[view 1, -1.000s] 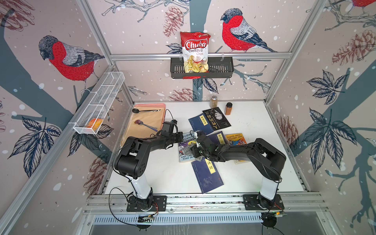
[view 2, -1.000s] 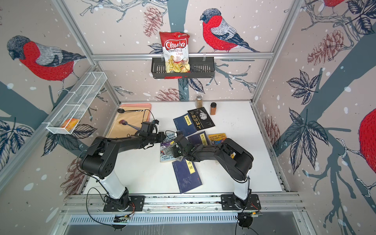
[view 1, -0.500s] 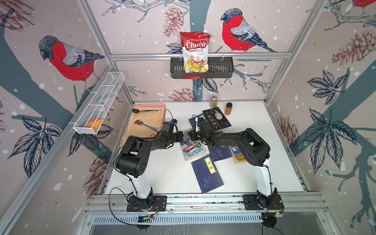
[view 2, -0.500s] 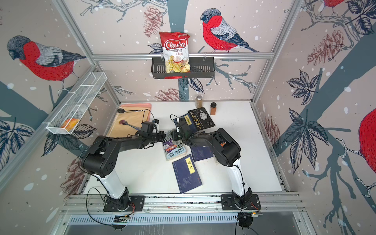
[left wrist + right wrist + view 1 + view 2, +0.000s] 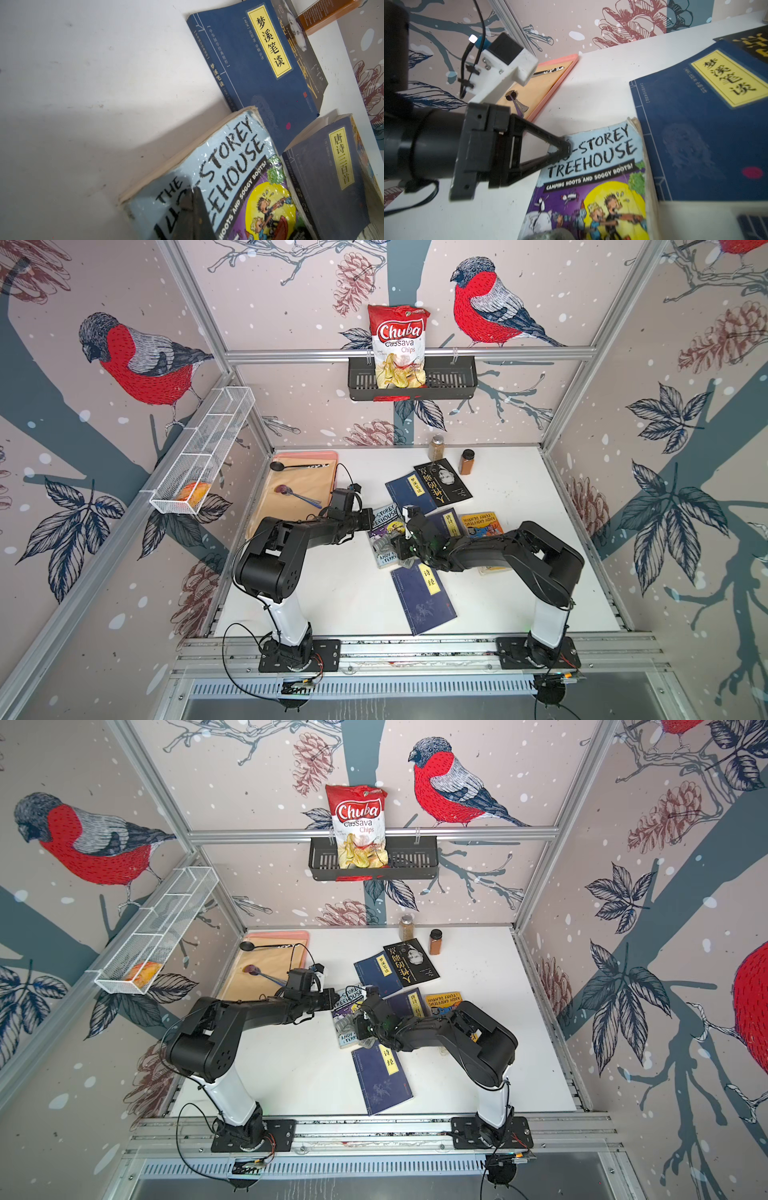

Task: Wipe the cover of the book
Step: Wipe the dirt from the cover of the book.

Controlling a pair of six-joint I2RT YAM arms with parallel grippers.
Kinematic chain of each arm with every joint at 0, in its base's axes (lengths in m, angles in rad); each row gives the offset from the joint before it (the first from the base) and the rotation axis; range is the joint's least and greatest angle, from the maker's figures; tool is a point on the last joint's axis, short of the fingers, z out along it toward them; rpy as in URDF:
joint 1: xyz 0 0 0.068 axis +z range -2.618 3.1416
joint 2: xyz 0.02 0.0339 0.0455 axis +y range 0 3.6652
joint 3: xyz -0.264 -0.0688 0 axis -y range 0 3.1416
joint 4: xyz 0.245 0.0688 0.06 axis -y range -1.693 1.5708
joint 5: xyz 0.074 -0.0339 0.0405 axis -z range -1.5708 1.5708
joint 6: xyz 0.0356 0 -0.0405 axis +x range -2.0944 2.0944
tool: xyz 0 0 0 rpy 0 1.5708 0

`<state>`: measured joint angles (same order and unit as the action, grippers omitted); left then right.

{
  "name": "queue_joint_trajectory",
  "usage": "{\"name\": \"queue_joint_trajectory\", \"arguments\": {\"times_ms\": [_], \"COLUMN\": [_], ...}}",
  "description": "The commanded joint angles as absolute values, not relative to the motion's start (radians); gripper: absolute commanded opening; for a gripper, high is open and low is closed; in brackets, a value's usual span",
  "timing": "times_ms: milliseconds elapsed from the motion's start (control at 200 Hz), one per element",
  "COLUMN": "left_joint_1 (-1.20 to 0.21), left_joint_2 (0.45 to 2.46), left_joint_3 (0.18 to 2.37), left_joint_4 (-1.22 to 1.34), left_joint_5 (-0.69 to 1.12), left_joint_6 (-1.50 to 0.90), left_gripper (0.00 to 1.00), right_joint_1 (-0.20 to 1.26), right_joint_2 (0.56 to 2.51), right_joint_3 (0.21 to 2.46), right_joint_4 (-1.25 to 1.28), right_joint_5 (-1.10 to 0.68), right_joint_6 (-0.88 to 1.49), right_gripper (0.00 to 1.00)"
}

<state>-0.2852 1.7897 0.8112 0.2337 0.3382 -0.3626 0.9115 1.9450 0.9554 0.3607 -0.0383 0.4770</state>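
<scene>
The book (image 5: 384,526) is a worn paperback with a light-blue and purple Treehouse cover, lying flat mid-table in both top views (image 5: 348,998). My left gripper (image 5: 371,519) is shut with nothing in it. Its fingertips (image 5: 193,205) press on the title corner of the cover (image 5: 239,166), as the right wrist view also shows (image 5: 563,148). My right gripper (image 5: 395,549) is shut on a crumpled grey cloth (image 5: 380,545) that rests on the near half of the cover. In the right wrist view only the cloth's top (image 5: 548,234) shows, at the frame edge over the book (image 5: 591,187); the fingers are hidden.
Other books lie close around: a dark blue one (image 5: 409,493) and a black one (image 5: 442,483) behind, a blue one (image 5: 424,597) in front, and a blue one (image 5: 451,522) and an orange one (image 5: 482,524) to the right. Two spice jars (image 5: 466,461) stand at the back. A tray with spoons (image 5: 299,489) lies to the left.
Half a second ago my right gripper was at the far side of the book; it has come back over the near half of the cover with the cloth. The left gripper has stayed put.
</scene>
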Motion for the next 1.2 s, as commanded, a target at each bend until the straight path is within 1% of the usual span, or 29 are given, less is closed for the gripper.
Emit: {"name": "queue_joint_trajectory", "arguments": {"times_ms": [0,135,230,335,520,595,655,775,946,1021,1096,1196], "left_joint_1": [-0.279,-0.28,-0.279,-0.277,-0.271,-0.267,-0.266,-0.267,-0.265,-0.266,-0.267,-0.264], "left_joint_2": [1.814,1.821,1.822,1.824,1.831,1.832,1.835,1.837,1.839,1.841,1.838,1.839], "left_joint_3": [0.797,0.798,0.797,0.798,0.797,0.799,0.8,0.801,0.801,0.802,0.801,0.8], "left_joint_4": [-0.001,0.003,0.003,0.003,0.003,0.003,0.004,0.004,0.006,0.006,0.005,0.008], "left_joint_5": [0.238,0.239,0.238,0.238,0.238,0.24,0.242,0.245,0.245,0.245,0.244,0.244], "left_joint_6": [-0.351,-0.352,-0.352,-0.354,-0.352,-0.35,-0.348,-0.349,-0.349,-0.349,-0.348,-0.349], "left_gripper": [0.0,0.0,0.0,0.0,0.0,0.0,0.0,0.0,0.0,0.0,0.0,0.0], "right_joint_1": [0.856,0.793,0.791,0.818,0.887,0.897,0.896,0.892,0.884,0.876,0.877,0.885], "right_joint_2": [2.059,2.182,2.204,2.132,1.915,1.867,1.867,1.975,2.193,2.244,2.236,2.152], "right_joint_3": [1.054,1.241,1.279,1.182,0.889,0.828,0.814,0.915,1.199,1.283,1.279,1.166], "right_joint_4": [0.114,0.12,0.099,0.1,0.105,0.097,0.109,0.127,0.105,0.084,0.077,0.09], "right_joint_5": [-0.021,-0.072,-0.083,-0.06,0.001,0.004,0.0,-0.036,-0.074,-0.09,-0.091,-0.08], "right_joint_6": [0.464,0.46,0.451,0.441,0.466,0.477,0.477,0.459,0.428,0.429,0.428,0.436], "right_gripper": [0.09,0.09,0.08,0.08,0.1,0.11,0.11,0.1,0.09,0.09,0.09,0.09]}}
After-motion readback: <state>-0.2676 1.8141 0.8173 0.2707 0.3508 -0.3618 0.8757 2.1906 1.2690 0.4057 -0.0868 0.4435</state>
